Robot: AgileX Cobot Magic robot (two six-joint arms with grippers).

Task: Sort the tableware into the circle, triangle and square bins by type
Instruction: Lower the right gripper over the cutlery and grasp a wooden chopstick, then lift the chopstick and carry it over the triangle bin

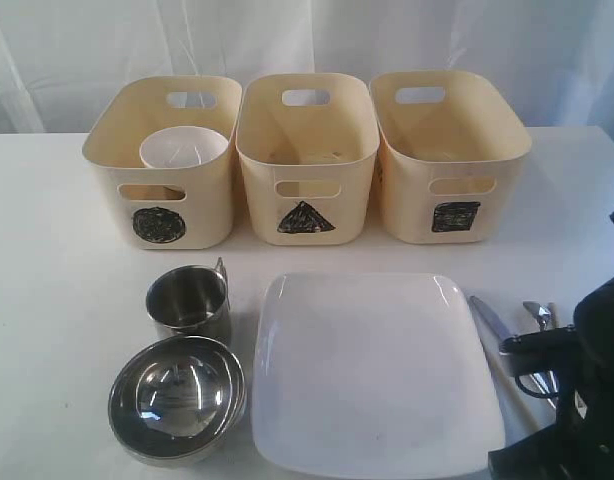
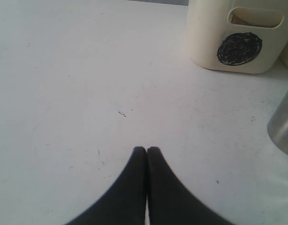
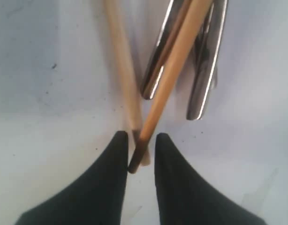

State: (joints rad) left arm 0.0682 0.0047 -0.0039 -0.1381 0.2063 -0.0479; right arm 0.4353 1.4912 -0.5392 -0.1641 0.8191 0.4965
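Note:
In the right wrist view, two wooden chopsticks (image 3: 174, 75) cross on the table, and their near ends lie between the fingertips of my right gripper (image 3: 139, 137). Its jaws are open, with a gap left on one side. Steel cutlery (image 3: 205, 70) lies just beyond them. The large white square plate (image 1: 372, 370) sits at the front middle, with a steel mug (image 1: 190, 303) and a steel bowl (image 1: 177, 397) to its left. A small white bowl (image 1: 183, 150) rests in the circle bin (image 1: 162, 165). My left gripper (image 2: 147, 149) hovers shut and empty over bare table.
The triangle bin (image 1: 307, 150) and square bin (image 1: 452, 150) stand in a row with the circle bin along the back. The right arm (image 1: 587, 380) fills the lower right corner beside the plate. A white curtain hangs behind the table.

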